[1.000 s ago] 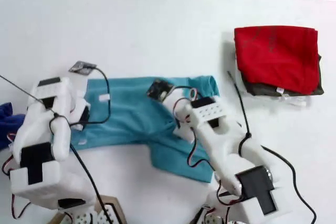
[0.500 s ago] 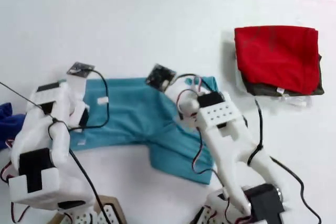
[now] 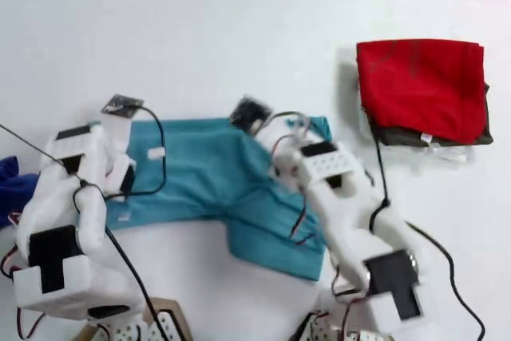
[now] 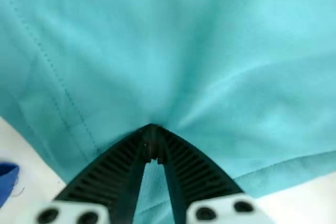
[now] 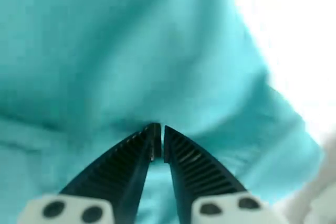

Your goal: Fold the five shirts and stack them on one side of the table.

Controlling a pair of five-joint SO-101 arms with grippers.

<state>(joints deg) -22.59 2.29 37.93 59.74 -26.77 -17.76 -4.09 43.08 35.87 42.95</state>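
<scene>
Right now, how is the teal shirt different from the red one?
The teal shirt lies spread and creased between the arms; the red shirt is folded into a neat square. The teal shirt rests on the table; the red shirt sits on a dark folded shirt. The left arm's fingers and the right arm's fingers pinch the teal shirt; nothing touches the red shirt. Both are plain-coloured.

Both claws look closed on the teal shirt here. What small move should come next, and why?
Probably shift the right claw alone a little to the left, to adjust the pinched cloth before folding it over. The left claw and right claw are each shut on a pucker of the teal shirt, which lies spread out on the table.
</scene>
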